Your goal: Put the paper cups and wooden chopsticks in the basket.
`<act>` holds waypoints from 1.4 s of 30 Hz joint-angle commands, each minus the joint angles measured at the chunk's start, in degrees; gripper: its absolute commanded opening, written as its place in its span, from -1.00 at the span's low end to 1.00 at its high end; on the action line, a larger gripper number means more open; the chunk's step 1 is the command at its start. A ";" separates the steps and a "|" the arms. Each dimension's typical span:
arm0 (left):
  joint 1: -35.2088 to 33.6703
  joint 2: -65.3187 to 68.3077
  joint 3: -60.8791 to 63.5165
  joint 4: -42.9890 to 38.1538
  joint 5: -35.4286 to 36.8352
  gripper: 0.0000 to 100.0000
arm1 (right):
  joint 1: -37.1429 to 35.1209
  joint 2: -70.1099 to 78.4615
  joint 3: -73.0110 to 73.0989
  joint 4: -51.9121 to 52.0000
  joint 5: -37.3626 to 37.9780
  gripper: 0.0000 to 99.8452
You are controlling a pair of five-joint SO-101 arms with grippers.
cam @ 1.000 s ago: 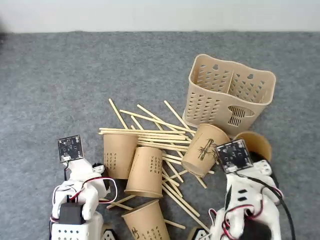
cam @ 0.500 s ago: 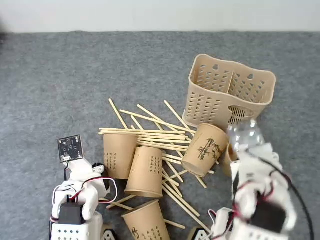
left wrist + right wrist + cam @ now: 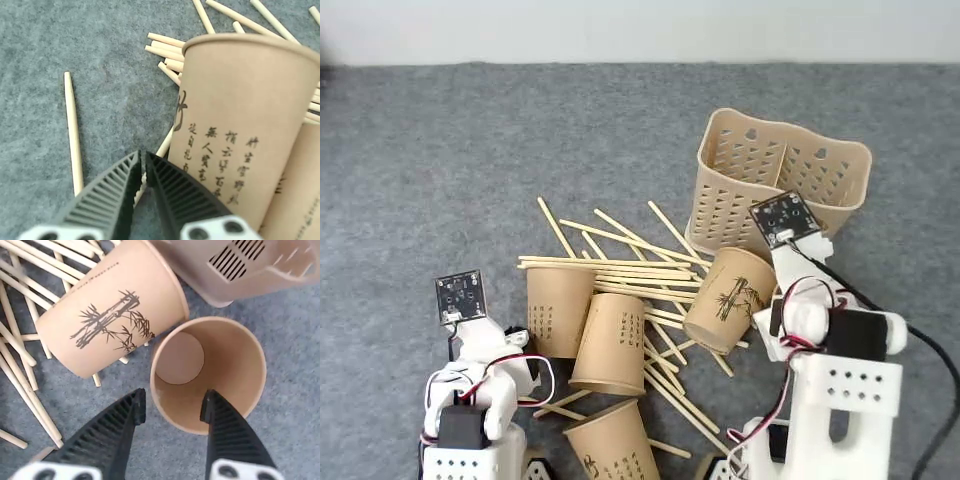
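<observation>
Several paper cups and a heap of wooden chopsticks (image 3: 620, 270) lie in front of the beige basket (image 3: 785, 180). My right gripper (image 3: 173, 402) is open. It hangs over a cup (image 3: 207, 372) whose mouth faces the camera, and the near rim lies between the fingertips. A bamboo-print cup (image 3: 110, 315) lies on its side beside that cup, close to the basket (image 3: 240, 265). My left gripper (image 3: 142, 157) is shut and holds nothing. It sits just beside a lettered cup (image 3: 245, 125) and near a single chopstick (image 3: 73, 132).
Grey carpet covers the table. Two more cups (image 3: 612, 342) (image 3: 610, 440) lie between the left arm (image 3: 470, 390) and the right arm (image 3: 820, 330). Open carpet stretches to the left of the basket and behind it.
The right arm has swung forward toward the basket and now covers the open cup in the high view. The left arm has kept still.
</observation>
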 commanded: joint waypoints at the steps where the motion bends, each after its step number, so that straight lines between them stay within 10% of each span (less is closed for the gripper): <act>1: 0.00 -0.70 -0.48 0.18 -0.26 -0.97 | -0.31 0.75 -1.41 -2.51 -0.53 -0.64; 23: 0.00 -0.70 -0.48 0.18 -0.26 -0.97 | -0.13 3.65 7.12 -10.33 3.96 -0.98; 42: 0.00 -0.70 -0.48 0.18 -0.26 -0.97 | 22.02 4.00 -44.13 13.14 19.25 -0.98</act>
